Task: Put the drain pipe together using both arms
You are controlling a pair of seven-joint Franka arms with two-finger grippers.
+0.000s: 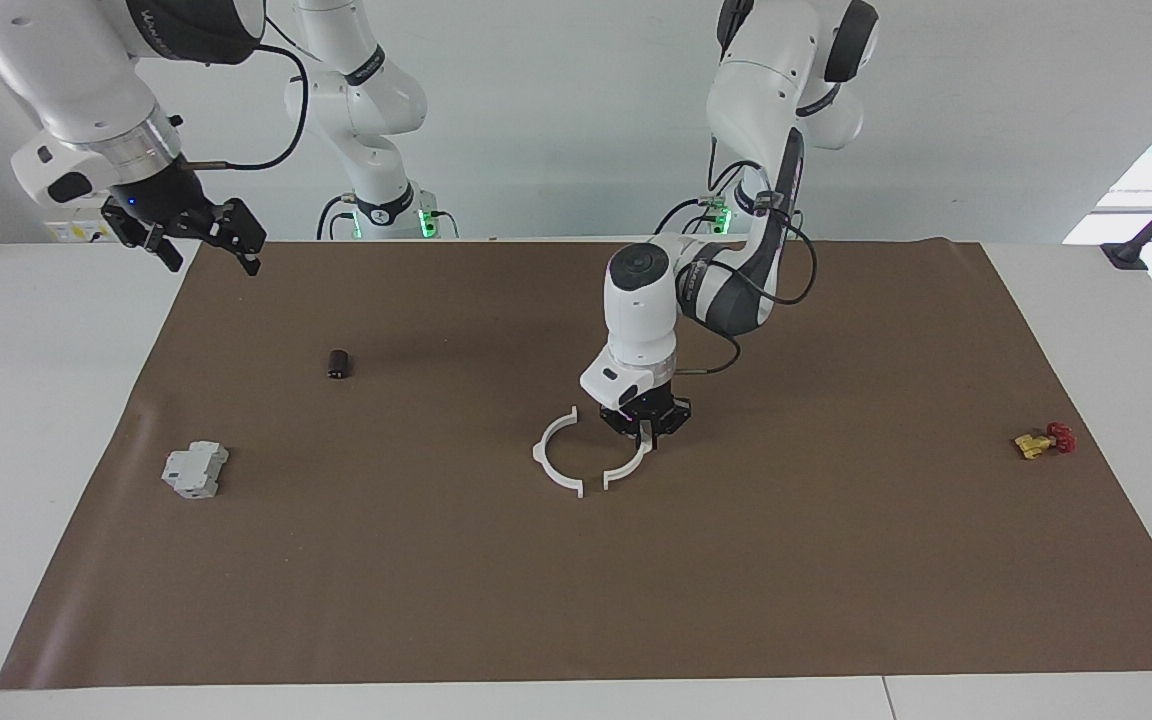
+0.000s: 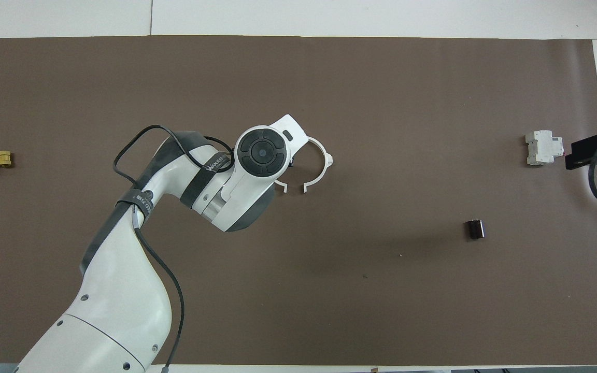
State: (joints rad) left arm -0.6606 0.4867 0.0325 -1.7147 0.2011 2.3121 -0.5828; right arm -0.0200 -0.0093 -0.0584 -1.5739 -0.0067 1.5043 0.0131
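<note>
I log the brown mat (image 1: pixel 576 590) covering most of the table. My left arm (image 1: pixel 736 270) reaches to mid-mat; its left gripper (image 1: pixel 648 428) is clamped on one white half-ring (image 1: pixel 626 467), low over the mat. From overhead the wrist hides that grip, and only the held piece's tab end (image 2: pixel 281 186) shows. The second half-ring (image 1: pixel 554 462) lies flat just beside it, their ends close but apart. The right gripper (image 1: pixel 198 232) hangs at the mat's corner with fingers spread; overhead catches only its tip (image 2: pixel 588 150). Grey switch unit (image 1: pixel 195 469), red-handled valve (image 1: pixel 1044 440), black cylinder (image 1: pixel 338 363) lie well apart.
</note>
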